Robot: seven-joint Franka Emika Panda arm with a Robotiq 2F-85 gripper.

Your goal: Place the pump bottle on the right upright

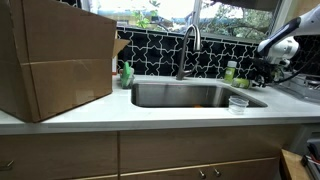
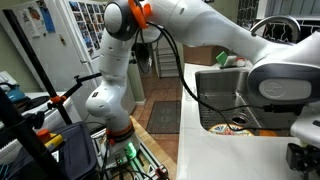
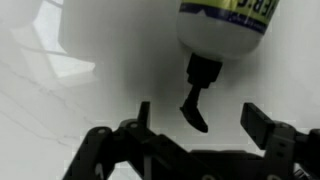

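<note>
Your gripper (image 3: 203,122) is spread wide and holds nothing. In the wrist view both fingers (image 3: 262,122) stand apart with only the pump spout (image 3: 197,100) hanging in the gap, touching neither. The pump bottle (image 3: 225,25) seems to lie on its side on the white countertop (image 3: 60,90), spout toward you and body beyond the fingertips. In an exterior view it is a small pale green shape (image 1: 231,71) by the wall at the right end of the sink (image 1: 160,95), lying on its side. The main risk is closing where you are now. The pads would catch the thin spout or the neck, not the body, and the bottle would likely swing or twist out when you lift. A rounded plastic body on a glossy top may also roll if one finger nudges it first, and the basin edge is close on that side. The clear plastic cup (image 1: 238,103) stands near on the sink rim, so a wide swing while tipping the bottle up could knock it. The counter is smooth, pale and reflective. Around it are a faucet (image 1: 187,50), a black-and-white patterned backsplash (image 1: 160,55), a brighter green bottle (image 1: 127,73) left of the sink and a large cardboard box (image 1: 55,60).
</note>
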